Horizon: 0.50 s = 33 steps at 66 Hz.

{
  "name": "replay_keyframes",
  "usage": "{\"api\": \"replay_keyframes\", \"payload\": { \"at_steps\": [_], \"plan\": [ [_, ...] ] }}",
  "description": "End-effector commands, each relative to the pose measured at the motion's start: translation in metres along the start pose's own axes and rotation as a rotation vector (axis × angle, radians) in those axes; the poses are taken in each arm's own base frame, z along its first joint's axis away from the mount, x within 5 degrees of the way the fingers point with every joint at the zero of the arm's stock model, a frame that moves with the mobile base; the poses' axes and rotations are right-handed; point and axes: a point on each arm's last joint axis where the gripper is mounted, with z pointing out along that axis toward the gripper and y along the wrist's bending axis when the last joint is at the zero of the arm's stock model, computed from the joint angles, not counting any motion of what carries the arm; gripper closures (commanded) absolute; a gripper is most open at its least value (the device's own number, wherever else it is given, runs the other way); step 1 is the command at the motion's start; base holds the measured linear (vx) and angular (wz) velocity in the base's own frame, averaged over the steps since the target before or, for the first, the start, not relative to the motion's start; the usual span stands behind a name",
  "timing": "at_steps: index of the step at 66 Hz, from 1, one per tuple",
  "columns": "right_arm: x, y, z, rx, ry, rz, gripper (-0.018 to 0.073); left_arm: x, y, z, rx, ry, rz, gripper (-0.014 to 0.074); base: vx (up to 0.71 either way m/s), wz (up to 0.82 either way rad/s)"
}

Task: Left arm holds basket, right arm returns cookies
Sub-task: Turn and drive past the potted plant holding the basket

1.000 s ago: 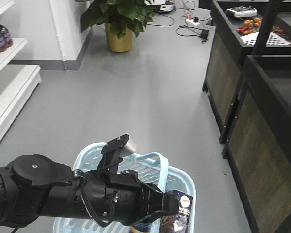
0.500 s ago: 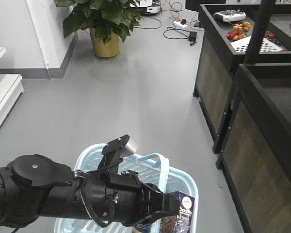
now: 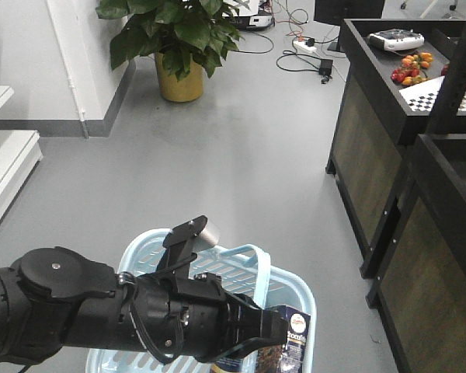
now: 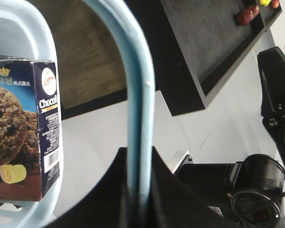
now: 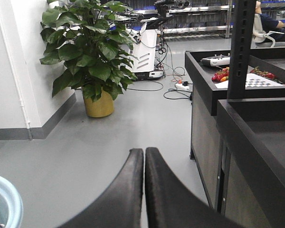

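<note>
While in basket (image 3: 295, 286), cookies (image 3: 293, 342) upright

We see the basket (image 3: 291, 278) moulded in smooth, light blue plastic with a faint gloss. The cookies (image 4: 23, 128) box is printed cardboard, slightly glossy. The left arm (image 3: 62, 303) has matt black housings, and its small cylinder (image 3: 208, 233) looks like silver-grey metal. The floor (image 3: 241, 155) is smooth grey with a soft sheen. The counter (image 3: 365, 155) panels show dark wood grain, and the plant pot (image 3: 179, 81) is shiny gold.
</note>
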Motion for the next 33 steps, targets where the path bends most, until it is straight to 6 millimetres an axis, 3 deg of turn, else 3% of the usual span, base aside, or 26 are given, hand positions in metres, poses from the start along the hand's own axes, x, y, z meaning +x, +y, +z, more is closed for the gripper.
{"api": "replay_keyframes", "payload": {
  "at_steps": [1, 33],
  "plan": [
    [-0.0079, -0.0009, -0.0012, 0.012, -0.086, -0.008, 0.0568, -0.0071, -0.0198, -0.0118, 0.076, -0.041, 0.021, 0.0603, 0.30, 0.02],
    [-0.0079, -0.0009, -0.0012, 0.012, -0.086, -0.008, 0.0568, -0.0072, -0.0197, -0.0118, 0.075, -0.042, 0.021, 0.0603, 0.30, 0.04]
  ]
}}
